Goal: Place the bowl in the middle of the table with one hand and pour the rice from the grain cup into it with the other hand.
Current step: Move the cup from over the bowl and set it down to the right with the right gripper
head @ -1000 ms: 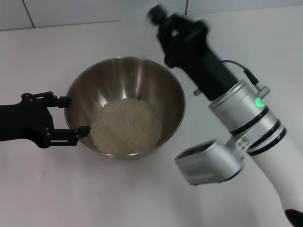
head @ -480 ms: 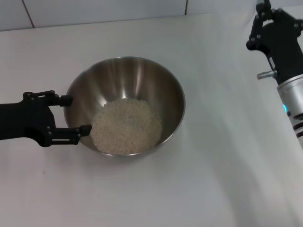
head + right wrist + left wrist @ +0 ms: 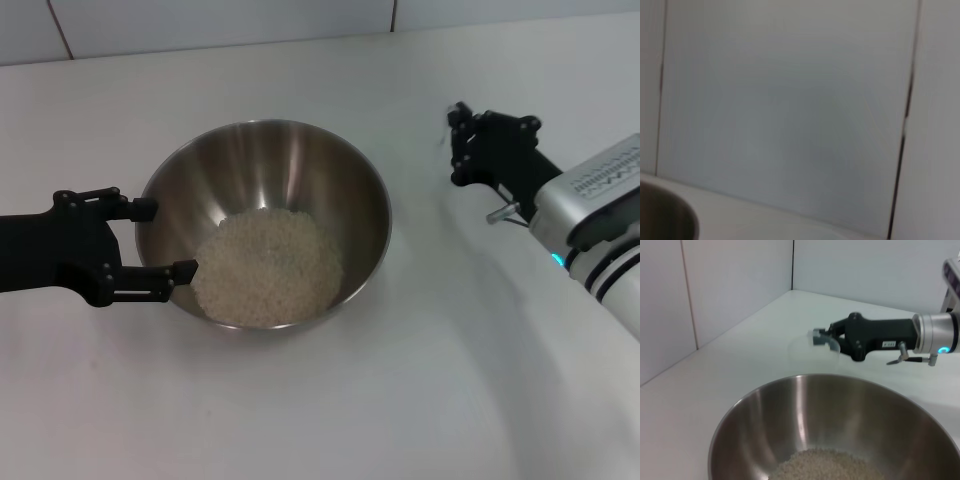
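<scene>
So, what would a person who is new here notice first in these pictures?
First the steel bowl in the middle of the white table, with a heap of rice inside. The left gripper sits at its left rim, and the right gripper is off to the bowl's right.

The grain cup (image 3: 812,346) is see-through and very hard to make out against the table (image 3: 300,70). The right gripper (image 3: 822,337) fingers are closed on it. The bowl (image 3: 665,215) is cut off at a corner of the right wrist view.
</scene>
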You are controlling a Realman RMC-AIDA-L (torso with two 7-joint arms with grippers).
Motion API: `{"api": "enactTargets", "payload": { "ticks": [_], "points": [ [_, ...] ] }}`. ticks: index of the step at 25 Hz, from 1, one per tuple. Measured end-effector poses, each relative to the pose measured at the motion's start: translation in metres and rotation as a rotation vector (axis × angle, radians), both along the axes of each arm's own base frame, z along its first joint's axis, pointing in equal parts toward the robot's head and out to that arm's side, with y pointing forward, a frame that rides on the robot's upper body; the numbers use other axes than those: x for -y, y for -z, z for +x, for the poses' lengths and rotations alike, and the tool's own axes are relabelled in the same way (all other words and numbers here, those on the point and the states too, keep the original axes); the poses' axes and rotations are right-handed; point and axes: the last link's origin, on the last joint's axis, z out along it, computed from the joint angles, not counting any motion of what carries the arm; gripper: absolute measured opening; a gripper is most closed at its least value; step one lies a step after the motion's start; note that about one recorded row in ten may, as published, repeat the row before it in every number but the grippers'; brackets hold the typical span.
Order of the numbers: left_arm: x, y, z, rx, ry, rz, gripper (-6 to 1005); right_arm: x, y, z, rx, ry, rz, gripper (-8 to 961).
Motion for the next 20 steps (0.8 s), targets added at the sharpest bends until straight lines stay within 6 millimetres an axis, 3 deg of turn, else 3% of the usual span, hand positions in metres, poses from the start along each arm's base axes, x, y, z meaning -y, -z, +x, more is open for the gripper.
{"api": "enactTargets", "payload": {
  "ticks": [11,17,20],
  "points": [
    [0.0,0.0,-0.001,0.001,-0.003,-0.002,866,-0.007,0.011,-0.002,0.018,0.039,-0.068,118],
    [0.001,0.0,-0.001,0.001,-0.007,-0.006,866,0.003,0.015,0.001,-0.011,0.055,-0.073,126],
    [0.001,0.0,-0.001,0.0,-0.008,-0.005,866,0.016,0.017,0.004,-0.041,0.064,-0.069,251]
  ]
}}
